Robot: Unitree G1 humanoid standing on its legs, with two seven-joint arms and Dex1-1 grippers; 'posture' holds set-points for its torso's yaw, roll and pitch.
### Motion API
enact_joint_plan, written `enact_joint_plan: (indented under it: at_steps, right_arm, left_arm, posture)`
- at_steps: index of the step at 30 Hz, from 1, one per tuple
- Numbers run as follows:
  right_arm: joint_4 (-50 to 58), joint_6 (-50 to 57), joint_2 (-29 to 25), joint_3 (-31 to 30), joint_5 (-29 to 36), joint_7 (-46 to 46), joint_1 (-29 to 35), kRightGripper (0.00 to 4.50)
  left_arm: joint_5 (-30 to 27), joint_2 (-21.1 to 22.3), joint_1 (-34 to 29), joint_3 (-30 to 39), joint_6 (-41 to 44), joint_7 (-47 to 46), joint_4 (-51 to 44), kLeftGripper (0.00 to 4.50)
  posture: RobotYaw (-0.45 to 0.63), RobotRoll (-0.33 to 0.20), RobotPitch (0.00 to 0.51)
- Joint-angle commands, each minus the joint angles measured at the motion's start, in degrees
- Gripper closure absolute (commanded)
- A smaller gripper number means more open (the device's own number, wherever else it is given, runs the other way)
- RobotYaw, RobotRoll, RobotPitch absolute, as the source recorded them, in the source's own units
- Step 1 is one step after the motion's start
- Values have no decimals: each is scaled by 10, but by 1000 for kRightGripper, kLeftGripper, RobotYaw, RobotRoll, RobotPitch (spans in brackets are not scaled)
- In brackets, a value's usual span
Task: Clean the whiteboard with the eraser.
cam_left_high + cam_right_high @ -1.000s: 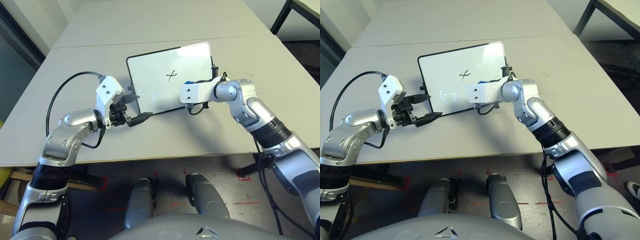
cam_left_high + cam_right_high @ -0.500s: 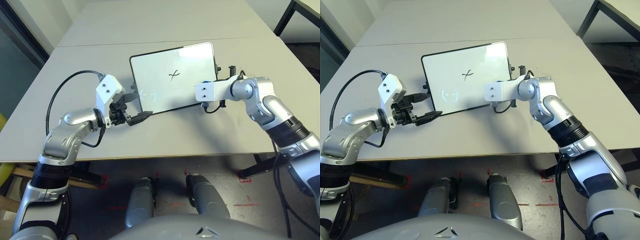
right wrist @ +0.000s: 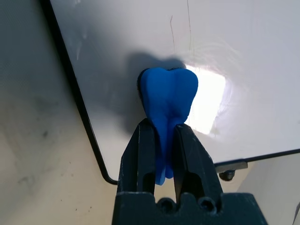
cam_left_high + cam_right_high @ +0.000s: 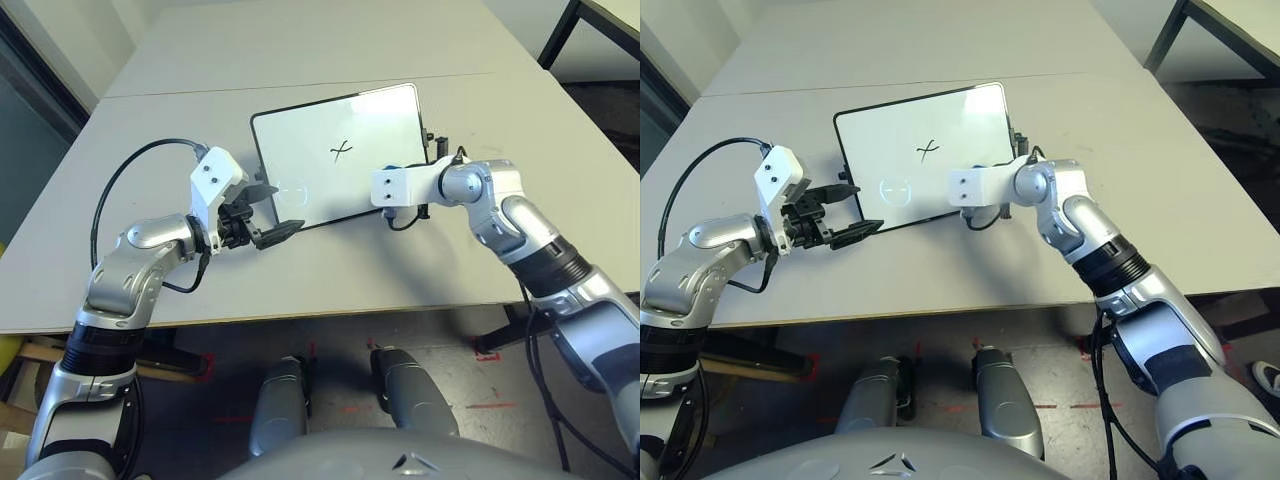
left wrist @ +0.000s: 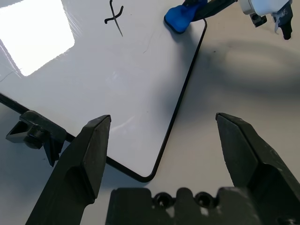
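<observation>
The whiteboard (image 4: 320, 175) lies flat on the grey table, a small black pen mark (image 4: 342, 151) near its middle. My right gripper (image 3: 161, 133) is shut on the blue eraser (image 3: 168, 93), whose end presses on the board close to its near right corner and black frame. The eraser (image 5: 179, 18) also shows in the left wrist view, beside the board's edge. My left gripper (image 4: 283, 212) hovers open at the board's near left corner, its black fingers (image 5: 89, 150) spread wide with nothing between them.
The grey table (image 4: 200, 110) runs well beyond the board on every side, with a seam across its far part. A black cable (image 4: 115, 190) loops from my left wrist. A black table leg (image 4: 560, 35) stands at the far right.
My right gripper, still holding the eraser, swung right toward the board's right edge and then came back left a little. The left arm has stayed put.
</observation>
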State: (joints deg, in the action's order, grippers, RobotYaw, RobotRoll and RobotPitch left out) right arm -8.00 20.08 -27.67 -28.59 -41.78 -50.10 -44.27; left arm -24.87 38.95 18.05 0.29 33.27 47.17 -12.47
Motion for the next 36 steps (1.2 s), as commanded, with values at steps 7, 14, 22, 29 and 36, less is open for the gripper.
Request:
enact_joint_plan:
  at_steps: [7,14,22,29,36]
  right_arm:
    - [-1,-6,25,-11,-1,-1,-6,4177]
    - [17,5,20,5,11,-26,-27,4178]
    - [20,17,3,25,29,-58,-86,4198]
    - [-32,-13,11,21,31,-34,-122,4233]
    - [-108,-54,37,6,26,-4,-157,4251]
  left_arm:
    - [6,2,0,4,0,-3,2,0]
    - [6,0,0,4,0,-7,1,0]
    - [11,10,2,11,-9,-3,14,0]
    - [21,19,12,16,-25,-2,34,0]
    - [27,23,11,19,-36,-3,42,0]
  posture:
    - [-143,0,116]
    - [-141,0,115]
    - [-145,0,108]
    - [-140,0,98]
    - [-117,0,82]
